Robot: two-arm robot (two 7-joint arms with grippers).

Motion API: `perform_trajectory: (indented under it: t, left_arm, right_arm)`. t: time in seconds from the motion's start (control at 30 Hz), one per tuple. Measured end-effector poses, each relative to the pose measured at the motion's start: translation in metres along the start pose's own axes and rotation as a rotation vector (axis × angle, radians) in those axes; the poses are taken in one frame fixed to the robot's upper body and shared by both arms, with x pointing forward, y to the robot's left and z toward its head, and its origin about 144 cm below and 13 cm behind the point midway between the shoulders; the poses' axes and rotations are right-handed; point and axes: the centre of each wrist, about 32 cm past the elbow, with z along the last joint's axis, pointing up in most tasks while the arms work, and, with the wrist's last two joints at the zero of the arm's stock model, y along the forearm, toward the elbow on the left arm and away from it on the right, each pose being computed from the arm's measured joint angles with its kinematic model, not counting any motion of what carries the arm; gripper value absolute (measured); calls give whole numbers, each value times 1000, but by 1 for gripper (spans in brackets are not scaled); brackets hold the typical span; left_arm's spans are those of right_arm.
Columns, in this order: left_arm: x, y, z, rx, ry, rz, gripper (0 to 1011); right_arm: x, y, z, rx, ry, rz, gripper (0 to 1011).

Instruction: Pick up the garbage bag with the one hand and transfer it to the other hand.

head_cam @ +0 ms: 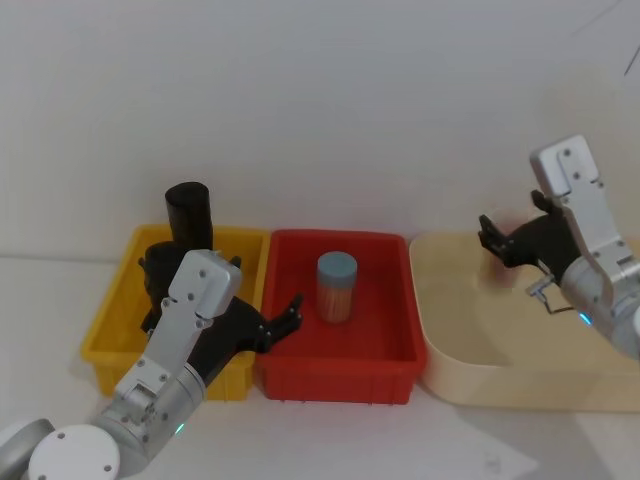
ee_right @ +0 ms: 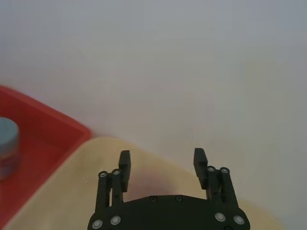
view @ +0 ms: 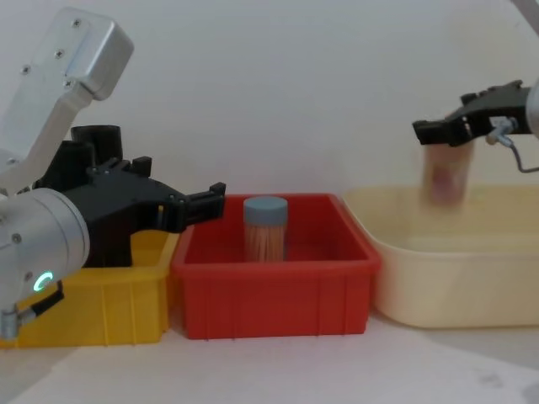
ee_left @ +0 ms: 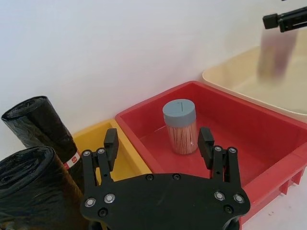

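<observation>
Two black glossy rolls stand in the yellow bin point(head_cam: 112, 318). The garbage bag point(ee_left: 31, 189) is the nearer one, with no label showing; in the head view my left arm partly covers the garbage bag point(head_cam: 158, 262). The roll behind it point(ee_left: 36, 123) carries a small red-and-white label. My left gripper point(ee_left: 158, 141), green ring on its arm, is open and holds nothing. It hangs beside the rolls over the wall between the yellow and red bins, where the head view also has the left gripper point(head_cam: 285, 320). My right gripper point(head_cam: 490, 237) is open above the cream bin's back edge.
A red bin point(head_cam: 385, 372) in the middle holds a jar of toothpicks point(head_cam: 337, 287) with a blue-grey lid. At the right stands a large cream bin point(head_cam: 500, 385). A blurred brownish shape point(view: 442, 177) hangs just under the right gripper point(view: 434, 128). A white wall runs close behind.
</observation>
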Motion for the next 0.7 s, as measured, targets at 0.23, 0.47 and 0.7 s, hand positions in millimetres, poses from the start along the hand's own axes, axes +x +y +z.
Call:
perform_trajectory:
  t: [0.23,0.47,0.7]
  left_arm:
    - [0,0,0,0,0,0,1001]
    - [0,0,0,0,0,0,1001]
    - [1,0,2,-1,6,-18,1001]
  right_arm:
    - [6,-1,-5,-27,-15,-23,955]
    - [10,-1,-9,-43,-24,-37,1001]
    - [12,-1,-10,-52,-29,-44,1000]
